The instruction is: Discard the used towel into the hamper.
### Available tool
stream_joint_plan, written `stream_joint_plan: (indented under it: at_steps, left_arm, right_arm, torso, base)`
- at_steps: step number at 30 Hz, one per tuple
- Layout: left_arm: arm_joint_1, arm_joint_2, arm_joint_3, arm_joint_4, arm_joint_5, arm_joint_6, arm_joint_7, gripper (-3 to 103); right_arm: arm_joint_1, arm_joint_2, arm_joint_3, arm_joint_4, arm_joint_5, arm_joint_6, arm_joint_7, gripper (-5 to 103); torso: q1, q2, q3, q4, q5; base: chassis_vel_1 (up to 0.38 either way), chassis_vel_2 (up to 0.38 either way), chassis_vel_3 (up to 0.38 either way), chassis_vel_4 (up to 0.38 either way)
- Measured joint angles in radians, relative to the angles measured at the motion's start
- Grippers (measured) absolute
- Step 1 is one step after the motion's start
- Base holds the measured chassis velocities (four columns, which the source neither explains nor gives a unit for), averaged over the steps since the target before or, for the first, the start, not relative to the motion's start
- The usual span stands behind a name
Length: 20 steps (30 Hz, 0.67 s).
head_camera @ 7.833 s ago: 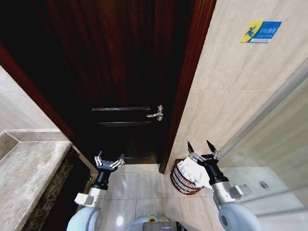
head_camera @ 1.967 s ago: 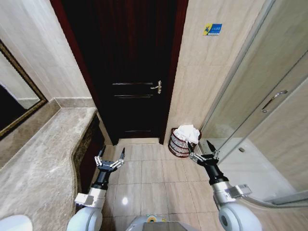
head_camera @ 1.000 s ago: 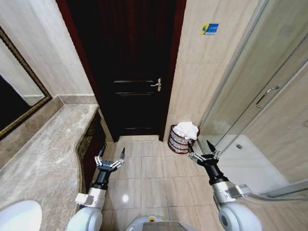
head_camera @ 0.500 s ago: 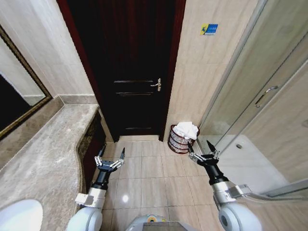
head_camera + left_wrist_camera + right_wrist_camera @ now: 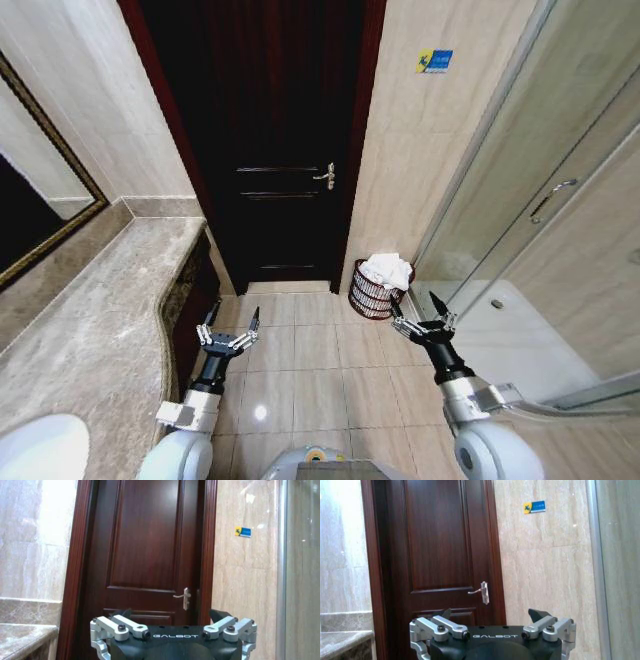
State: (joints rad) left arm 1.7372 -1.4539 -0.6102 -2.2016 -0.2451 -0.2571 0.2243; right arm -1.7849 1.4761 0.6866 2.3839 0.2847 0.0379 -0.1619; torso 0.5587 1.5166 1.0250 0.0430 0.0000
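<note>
Head view: white towel (image 5: 386, 270) heaped over hamper (image 5: 372, 297) rim, interior hidden; left gripper (image 5: 229, 322) and right gripper (image 5: 420, 306) both spread, empty.

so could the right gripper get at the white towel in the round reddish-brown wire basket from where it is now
Probably, with a forward reach: the open right gripper sits just short of the wire basket, and in the head view its left fingertip overlaps the basket's side, just below the white towel on top.

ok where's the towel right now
In the head view the white towel sits in the hamper on the floor, right of the dark door, just beyond the open, empty right gripper.
</note>
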Motion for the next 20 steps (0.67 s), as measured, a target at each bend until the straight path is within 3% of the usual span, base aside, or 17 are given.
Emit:
stream_joint_plan:
  at_steps: [20]
  left_arm:
    - [0.000, 0.000, 0.000, 0.000, 0.000, 0.000, 0.000, 100]
  right_arm:
    - [0.000, 0.000, 0.000, 0.000, 0.000, 0.000, 0.000, 100]
  torso:
    - [0.000, 0.000, 0.000, 0.0000, 0.0000]
  base:
    - [0.000, 0.000, 0.000, 0.000]
